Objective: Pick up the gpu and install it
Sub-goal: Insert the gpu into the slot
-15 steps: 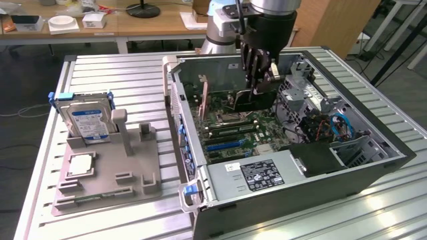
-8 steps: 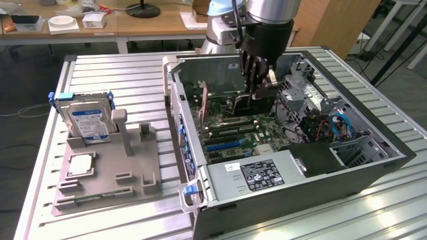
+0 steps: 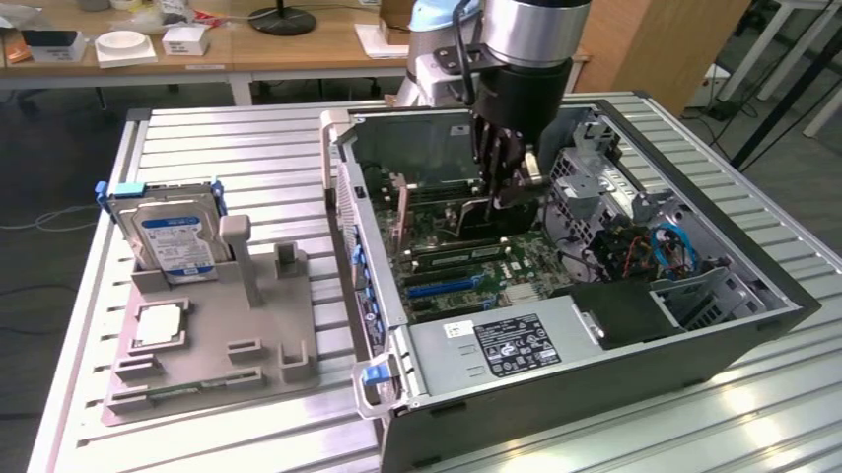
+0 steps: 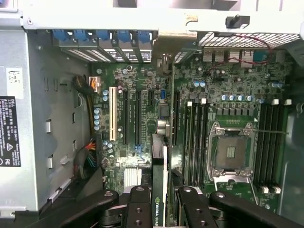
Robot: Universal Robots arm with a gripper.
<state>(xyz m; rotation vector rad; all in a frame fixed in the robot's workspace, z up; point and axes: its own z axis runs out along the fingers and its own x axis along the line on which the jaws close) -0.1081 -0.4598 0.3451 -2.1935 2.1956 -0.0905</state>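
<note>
My gripper [image 3: 511,195] reaches down into the open computer case [image 3: 736,325] and is shut on the gpu [image 3: 476,212], a thin dark card held on edge just above the motherboard [image 3: 460,271]. In the wrist view the gpu [image 4: 160,166] appears edge-on between my two black fingers [image 4: 140,206], with its silvery bracket [image 4: 166,45] toward the case's rear wall. It runs along the long black expansion slots [image 4: 175,118], beside the white slot [image 4: 112,114]. Whether its edge sits in a slot I cannot tell.
The empty CPU socket [image 4: 230,152] and memory slots [image 4: 195,137] lie beside the card. The power supply [image 3: 507,345] fills the case's near end, with drive cage and cables [image 3: 658,246] on the exterior view's right. A grey fixture [image 3: 250,325] on the exterior view's left holds a blue-labelled hard drive [image 3: 177,241].
</note>
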